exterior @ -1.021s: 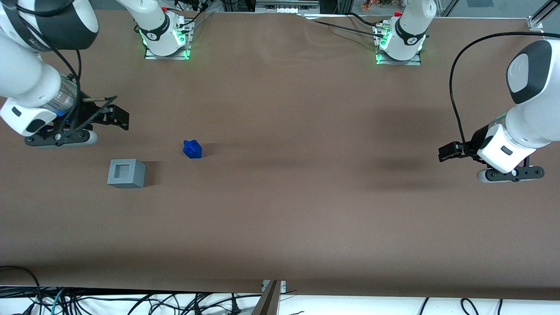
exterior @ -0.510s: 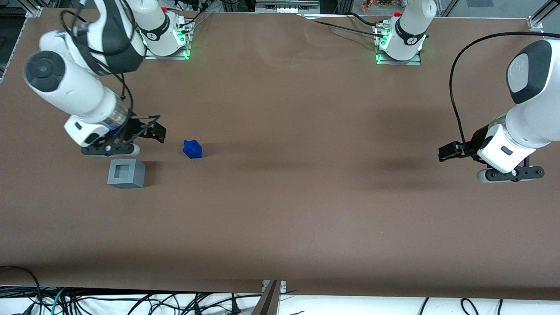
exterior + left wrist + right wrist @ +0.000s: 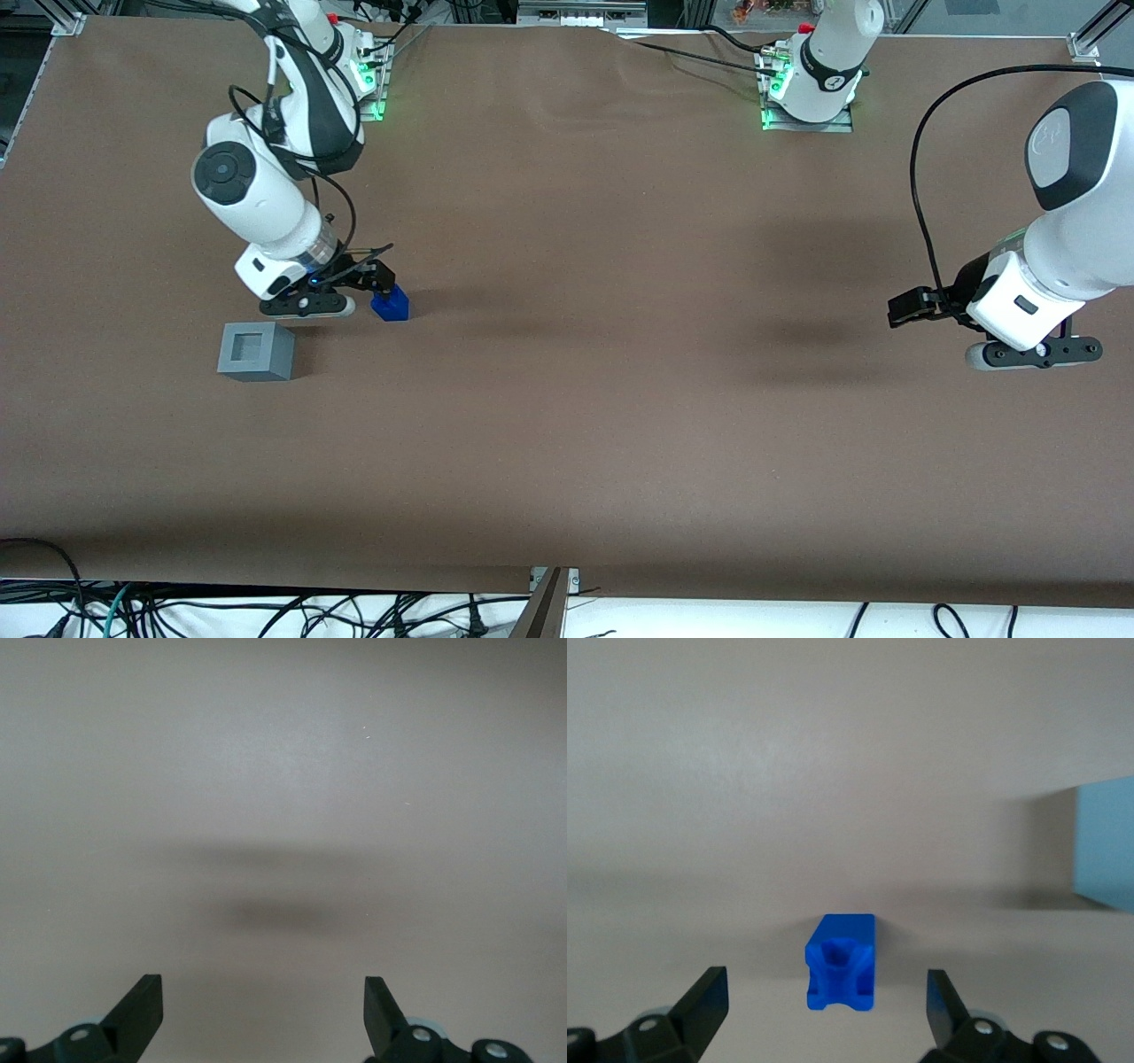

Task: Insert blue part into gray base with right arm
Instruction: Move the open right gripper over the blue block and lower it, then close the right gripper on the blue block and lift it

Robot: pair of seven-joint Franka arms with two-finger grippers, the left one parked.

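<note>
Taking the gray base (image 3: 255,351) as the landmark: it sits on the brown table (image 3: 620,425) nearest the front camera, its square recess up and unfilled. The blue part (image 3: 391,304) rests on the table a little farther from that camera than the base and off to its side, toward the parked arm's end, clear of it.

Over the past second the right arm (image 3: 266,190) has swung in from the working arm's end of the table, passing the base. Its gripper (image 3: 376,282) now hangs directly over the blue part. In the right wrist view the fingers (image 3: 700,1001) are spread wide, with the blue part (image 3: 841,974) centred between them and untouched, and an edge of the base (image 3: 1105,843) visible off to one side.

My reading is that the approach is nearly finished: the claw is released and lined up, so what remains is to descend, close, lift, carry to the recess and insert.

Count: one gray base, one blue part, one working gripper, one table.
</note>
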